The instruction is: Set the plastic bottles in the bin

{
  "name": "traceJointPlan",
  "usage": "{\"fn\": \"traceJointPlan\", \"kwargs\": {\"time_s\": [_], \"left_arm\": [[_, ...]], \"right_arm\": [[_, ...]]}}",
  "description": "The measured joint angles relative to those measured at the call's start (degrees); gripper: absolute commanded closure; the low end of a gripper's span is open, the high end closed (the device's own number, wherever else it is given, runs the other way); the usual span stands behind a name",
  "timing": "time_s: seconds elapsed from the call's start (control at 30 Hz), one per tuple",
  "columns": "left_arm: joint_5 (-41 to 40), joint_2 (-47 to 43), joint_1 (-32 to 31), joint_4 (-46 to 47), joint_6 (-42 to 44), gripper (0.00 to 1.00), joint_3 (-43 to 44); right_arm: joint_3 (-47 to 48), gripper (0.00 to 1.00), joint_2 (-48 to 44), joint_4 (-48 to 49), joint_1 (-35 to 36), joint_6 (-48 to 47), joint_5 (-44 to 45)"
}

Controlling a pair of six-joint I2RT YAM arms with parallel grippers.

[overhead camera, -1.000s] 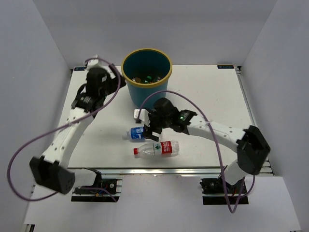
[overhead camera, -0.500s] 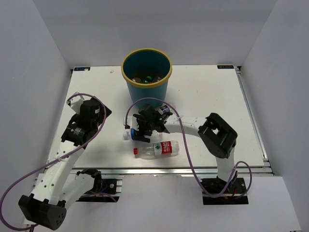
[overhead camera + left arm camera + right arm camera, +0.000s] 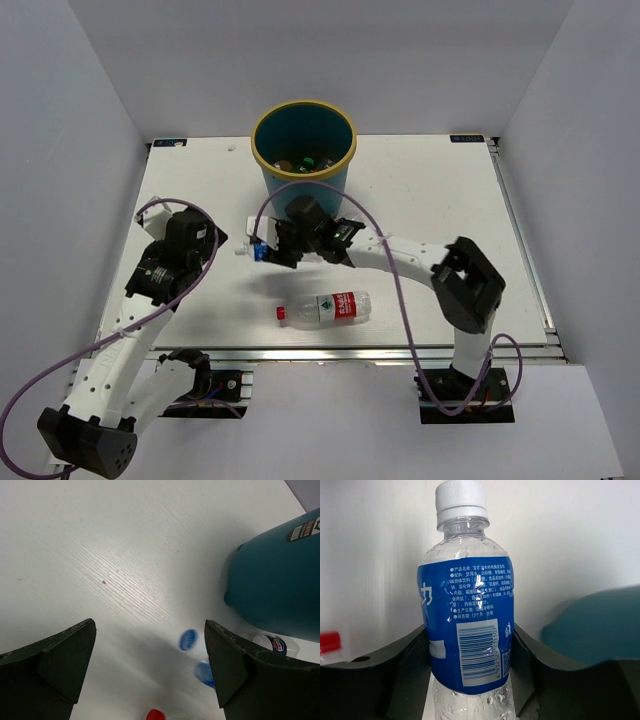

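Observation:
My right gripper (image 3: 277, 248) is shut on a clear plastic bottle (image 3: 258, 250) with a blue label and holds it well above the table, in front of the bin. In the right wrist view that bottle (image 3: 470, 630) fills the gap between both fingers (image 3: 405, 655), its white cap pointing away. A second bottle (image 3: 325, 308), with a red label and cap, lies on its side near the front edge. The teal bin (image 3: 302, 185) with a yellow rim stands at the back centre with several bottles inside. My left gripper (image 3: 150, 670) is open and empty above the table's left part.
The bin's wall (image 3: 280, 580) shows at the right of the left wrist view, with the red cap (image 3: 155, 714) at the bottom edge. Purple cables loop over both arms. White walls enclose the table on three sides.
My right gripper closed on the blue-label bottle and carried it up and left toward the bin. The left arm drew back from the bin to the table's left side.

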Motion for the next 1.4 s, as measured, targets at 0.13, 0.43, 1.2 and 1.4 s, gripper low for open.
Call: {"fn": "traceJointPlan", "kwargs": {"time_s": [0.13,0.43,1.2,1.4], "left_arm": [[-0.85,-0.96,0.0,-0.7,-0.02,0.02,0.0],[-2.08,-3.54,0.0,-0.24,0.52,0.02,0.0],[3.08,5.31,0.0,5.11,1.92,0.02,-0.61],[5.51,7.17,0.0,9.16,2.69,0.02,-1.16]], "right_arm": [[6.64,0.57,-7.58,1.14,-0.42,2.1,-3.32],[28.96,0.53,-12.13,13.6,-12.92,23.06,-11.08],[38.23,0.11,1.05,-0.87,-22.1,29.51,-17.33],[10.01,0.11,-26.4,-4.76,-17.68,22.34,-14.69]]}}
